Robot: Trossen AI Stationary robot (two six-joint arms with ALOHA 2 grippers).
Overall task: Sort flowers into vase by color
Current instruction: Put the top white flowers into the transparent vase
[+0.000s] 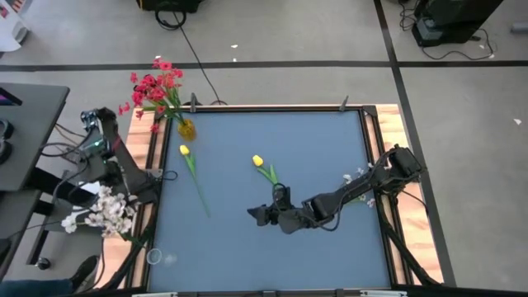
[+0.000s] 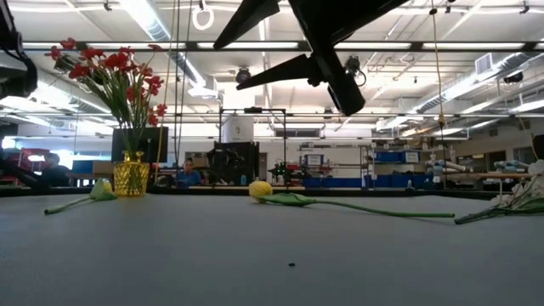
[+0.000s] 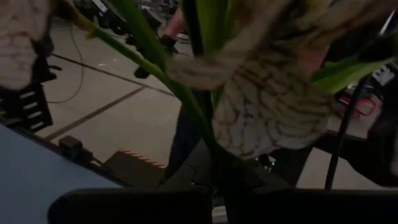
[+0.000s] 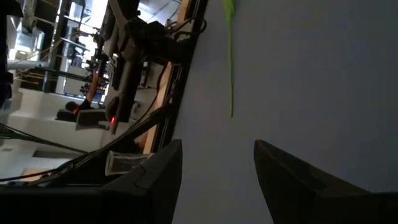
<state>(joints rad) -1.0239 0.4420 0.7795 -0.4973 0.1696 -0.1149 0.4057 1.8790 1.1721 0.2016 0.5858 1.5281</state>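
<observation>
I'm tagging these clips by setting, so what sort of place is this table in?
Probably a robotics lab or workshop in a large industrial hall. The low view shows long ceiling strip lights, workbenches and shelving with blue bins behind the grey-blue table; from above, black cables trail across a taped concrete floor.

Your work surface is a blue-grey table [image 1: 330, 247] with a wooden border. Directly on it lie two yellow tulips: one yellow tulip [image 1: 257, 161] lies beside the right gripper, on its far side, its stem running back toward the jaws; the other tulip [image 1: 184, 150] lies well apart from those jaws, toward the table's left edge. A yellow vase [image 1: 187, 129] with red flowers [image 1: 155, 87] stands at the far-left corner. White sprays [image 1: 360, 176] lie behind the jaws, beside the right arm.
</observation>
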